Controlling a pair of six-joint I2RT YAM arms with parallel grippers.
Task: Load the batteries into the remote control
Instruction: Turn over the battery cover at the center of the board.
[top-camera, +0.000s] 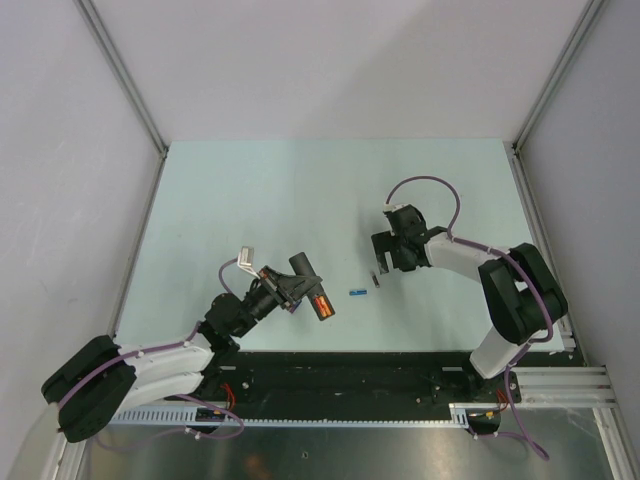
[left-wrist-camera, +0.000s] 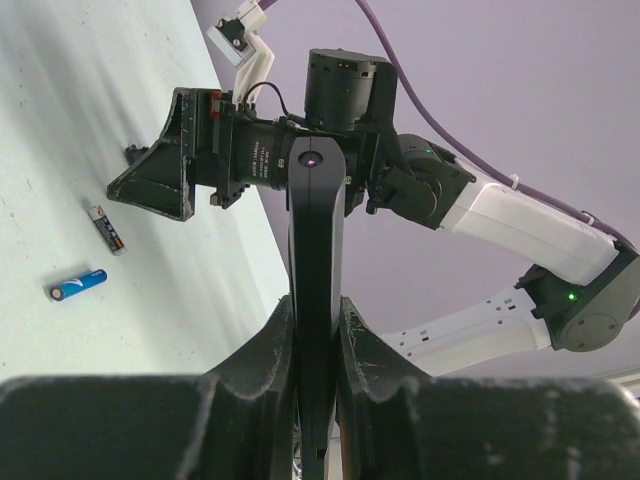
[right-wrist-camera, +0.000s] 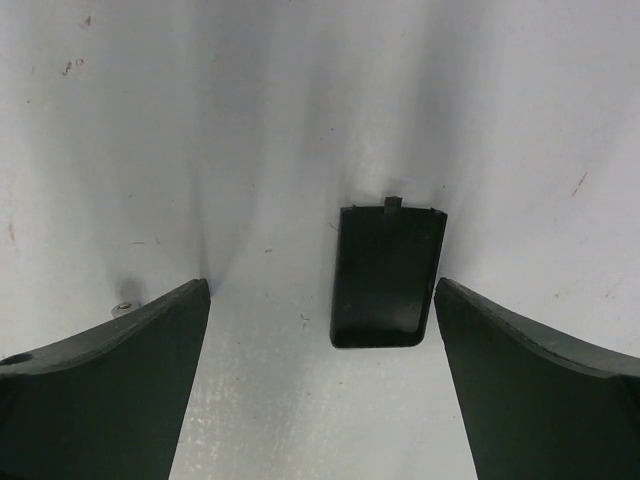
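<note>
My left gripper (top-camera: 291, 291) is shut on the remote control (top-camera: 312, 290) and holds it above the table, front left. Two orange-red batteries (top-camera: 322, 307) sit in its recess. In the left wrist view the remote (left-wrist-camera: 316, 250) stands edge-on between my fingers (left-wrist-camera: 262, 350). A blue battery (top-camera: 357, 293) and a dark grey battery (top-camera: 376, 280) lie on the table between the arms; both also show in the left wrist view, blue (left-wrist-camera: 78, 285) and dark grey (left-wrist-camera: 108, 227). My right gripper (top-camera: 388, 262) is open and empty, low over the table (right-wrist-camera: 320, 290).
A small black battery cover (right-wrist-camera: 388, 277) lies flat on the table between my right fingers, nearer the right one (right-wrist-camera: 520, 360). The light table (top-camera: 300, 190) has pale walls along both sides. My right gripper shows in the left wrist view (left-wrist-camera: 150, 182).
</note>
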